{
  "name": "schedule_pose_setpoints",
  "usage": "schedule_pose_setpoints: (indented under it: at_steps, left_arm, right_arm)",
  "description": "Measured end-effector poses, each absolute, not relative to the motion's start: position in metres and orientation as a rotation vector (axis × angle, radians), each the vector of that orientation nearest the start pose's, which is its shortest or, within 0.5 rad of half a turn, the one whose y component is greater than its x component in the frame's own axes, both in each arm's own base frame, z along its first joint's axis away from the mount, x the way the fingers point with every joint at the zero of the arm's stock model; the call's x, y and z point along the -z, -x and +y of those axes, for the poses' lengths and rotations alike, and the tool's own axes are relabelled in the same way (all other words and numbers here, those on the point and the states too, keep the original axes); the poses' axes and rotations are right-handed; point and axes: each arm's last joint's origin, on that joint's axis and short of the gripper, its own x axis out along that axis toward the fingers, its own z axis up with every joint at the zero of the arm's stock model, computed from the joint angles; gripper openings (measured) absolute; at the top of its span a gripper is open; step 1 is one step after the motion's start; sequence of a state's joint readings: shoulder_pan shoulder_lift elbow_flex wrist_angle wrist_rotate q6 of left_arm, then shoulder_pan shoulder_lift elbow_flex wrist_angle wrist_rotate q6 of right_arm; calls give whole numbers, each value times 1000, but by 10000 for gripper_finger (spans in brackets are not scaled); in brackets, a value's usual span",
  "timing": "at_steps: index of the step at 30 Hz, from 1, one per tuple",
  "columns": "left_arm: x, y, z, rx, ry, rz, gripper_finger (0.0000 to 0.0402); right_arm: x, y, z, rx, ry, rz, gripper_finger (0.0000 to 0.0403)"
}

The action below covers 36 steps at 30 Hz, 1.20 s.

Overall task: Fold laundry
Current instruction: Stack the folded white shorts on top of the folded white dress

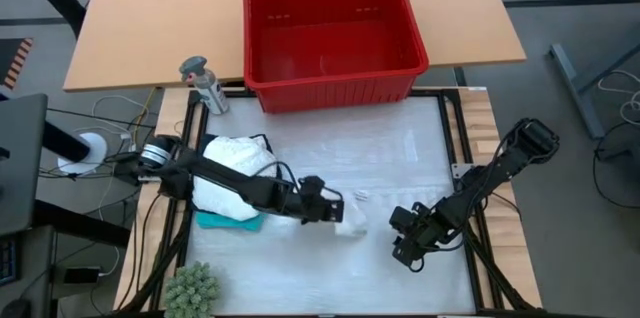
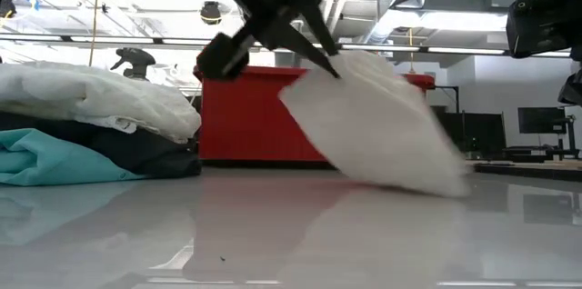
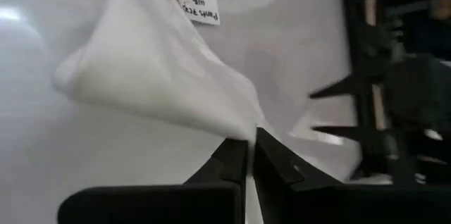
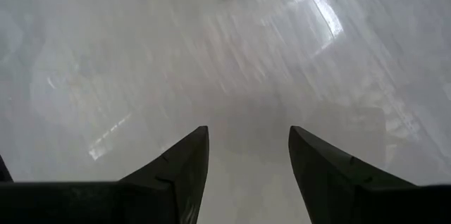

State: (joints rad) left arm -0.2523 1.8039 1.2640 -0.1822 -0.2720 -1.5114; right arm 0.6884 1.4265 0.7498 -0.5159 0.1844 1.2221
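Note:
My left gripper [image 1: 343, 212] [image 3: 250, 146] is over the middle of the white table, shut on a small white cloth [image 2: 382, 125] [image 3: 151, 69] that bears a small label [image 3: 196, 5]. The rest of the laundry lies in a pile at the table's left edge: a white piece [image 1: 232, 170] on top, black cloth [image 2: 136, 154] under it and a teal piece [image 1: 225, 222] at the bottom. My right gripper [image 1: 404, 244] [image 4: 248, 160] hovers open over bare table to the right of the cloth, with nothing between its fingers. My left gripper pinches a corner of the white cloth [image 3: 243, 131] between its two fingertips, coming in slanting downward from the table's left. The cloth hangs slack below and beyond the fingers. Its lower end [image 2: 436, 180] touches the table.
A red plastic basket [image 1: 335, 73] stands at the table's far edge. A spray bottle [image 1: 203, 82] stands at the far left corner and a small green fuzzy plant [image 1: 190, 288] at the near left corner. Bare table lies between the two grippers and the basket.

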Motion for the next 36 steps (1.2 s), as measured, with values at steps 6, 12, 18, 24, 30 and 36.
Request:
schedule_pose_setpoints:
  at_steps: [6,12,18,24,30,36]
  left_arm:
    - [-260,-358,-72,-579,1184,505,0]
    - [-295,-334,-48,-569,1148,489,0]
    - [-327,-291,-31,-530,1141,586,0]
    - [-349,-230,-23,-620,1130,679,0]
    - [-361,-168,-19,-763,1092,729,0]
    - [-358,-130,-13,-943,1037,841,0]
  right_arm:
    - [-169,-193,152,265,-570,1151,221]
    - [-169,-194,152,253,-558,1149,221]
    - [-169,-195,153,246,-566,1141,221]
    - [-170,-197,152,244,-579,1130,221]
    - [-170,-201,148,263,-588,1121,221]
    - [-171,-206,141,294,-601,1086,221]
